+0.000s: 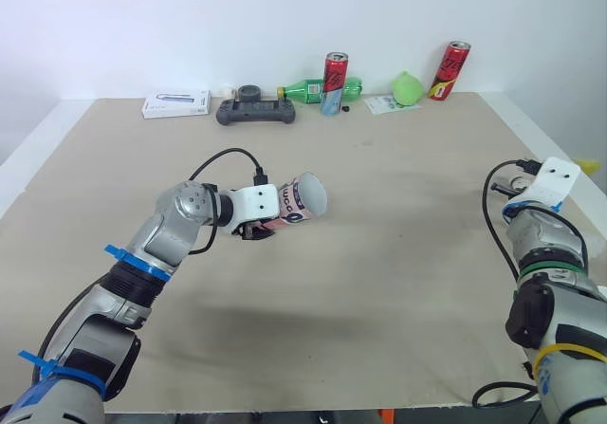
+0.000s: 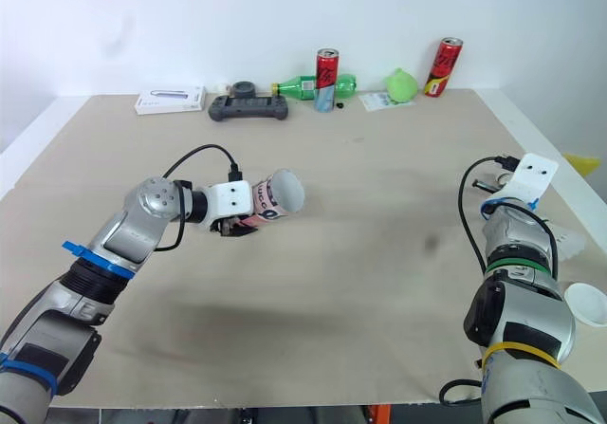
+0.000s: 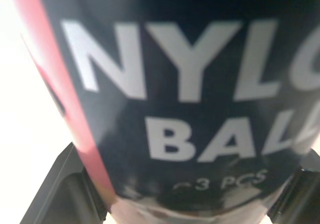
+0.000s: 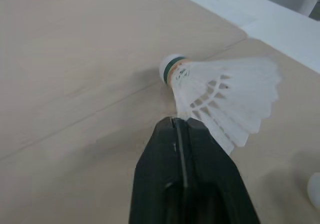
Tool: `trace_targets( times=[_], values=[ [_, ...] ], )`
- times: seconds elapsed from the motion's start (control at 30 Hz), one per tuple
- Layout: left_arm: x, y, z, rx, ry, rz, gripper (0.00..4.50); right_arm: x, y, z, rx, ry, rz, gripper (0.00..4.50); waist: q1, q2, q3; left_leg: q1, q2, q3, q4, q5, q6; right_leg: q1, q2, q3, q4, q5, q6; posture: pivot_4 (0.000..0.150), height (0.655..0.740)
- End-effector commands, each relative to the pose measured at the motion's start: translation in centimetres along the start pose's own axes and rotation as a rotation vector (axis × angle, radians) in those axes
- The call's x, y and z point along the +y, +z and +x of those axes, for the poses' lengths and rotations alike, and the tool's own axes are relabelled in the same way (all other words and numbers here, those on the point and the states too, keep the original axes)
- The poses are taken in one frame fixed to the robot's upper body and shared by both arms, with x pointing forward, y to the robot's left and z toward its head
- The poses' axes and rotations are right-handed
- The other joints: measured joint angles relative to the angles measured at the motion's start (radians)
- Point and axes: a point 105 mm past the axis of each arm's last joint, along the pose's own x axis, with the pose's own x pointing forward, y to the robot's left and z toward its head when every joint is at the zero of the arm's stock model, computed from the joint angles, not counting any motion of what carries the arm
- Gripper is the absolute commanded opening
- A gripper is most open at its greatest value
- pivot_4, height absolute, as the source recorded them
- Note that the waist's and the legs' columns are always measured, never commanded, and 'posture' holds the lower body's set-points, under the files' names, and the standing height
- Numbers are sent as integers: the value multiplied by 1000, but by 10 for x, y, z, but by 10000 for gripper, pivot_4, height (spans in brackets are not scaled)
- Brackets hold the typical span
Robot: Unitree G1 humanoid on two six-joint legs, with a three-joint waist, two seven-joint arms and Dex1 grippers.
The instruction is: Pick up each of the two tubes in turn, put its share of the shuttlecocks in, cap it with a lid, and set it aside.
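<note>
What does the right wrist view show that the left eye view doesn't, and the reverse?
Right wrist view: a white shuttlecock, the right claw shut on its skirt. Left eye view: the left claw holding a tube, open end toward the robot's right; cans and a green bottle at the far edge. Both: the wooden table.

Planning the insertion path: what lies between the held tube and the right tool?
Nothing: bare table between tube and right tool, shown in the left eye view.
</note>
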Motion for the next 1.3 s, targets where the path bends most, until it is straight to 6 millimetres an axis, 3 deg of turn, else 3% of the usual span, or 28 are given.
trace_targets(
  times=[0.03,0.17,0.3,0.43,0.6,0.8,1.0,1.13,1.3],
  values=[
    [-6,4,5,-9,-29,11,30997,4,31,-3,-118,53,8,1296,0,0,0,0,0,0,0,0,0,0,0,0,0,0,0,1500,7377],
    [-6,4,5,-7,-28,9,30997,42,59,-32,-317,317,-124,1296,1,0,0,-1,0,-1,0,0,0,0,0,0,-1,0,1,1500,7377],
    [-8,2,4,-5,-28,3,30997,62,71,-71,-377,512,-263,1296,2,1,0,-2,2,-1,0,0,1,-1,2,0,-1,2,5,1500,7377],
    [-9,1,4,-3,-29,-3,30997,81,76,-108,-401,714,-357,1296,3,1,0,-2,2,-2,0,0,1,-1,2,-1,-1,0,2,1500,7377],
    [-11,0,6,-5,-37,-13,30997,117,76,-197,-407,1221,-558,1296,3,2,0,-2,4,-2,0,0,1,-2,3,-1,-1,0,1,1500,7377],
    [-9,-3,6,4,-40,-17,30997,135,71,-254,-358,1495,-750,1296,4,0,1,-1,5,-2,1,0,0,-1,2,-5,-3,0,0,1500,7377],
    [-10,-1,8,-4,-46,-21,30997,164,47,-272,-371,1585,-828,1296,6,-1,1,-2,6,-2,1,0,0,-2,1,-6,-5,-1,0,1500,7377],
    [-11,1,9,-10,-53,-18,30997,189,24,-271,-398,1591,-897,1296,6,-1,1,-2,6,-2,1,-1,0,-2,0,-6,-7,0,0,1500,7377],
    [-13,2,11,-13,-56,-19,30997,201,27,-268,-438,1584,-897,1296,12,-1,1,-4,5,-2,0,-1,0,-3,-1,-6,-7,0,0,1500,7377]
  ],
)
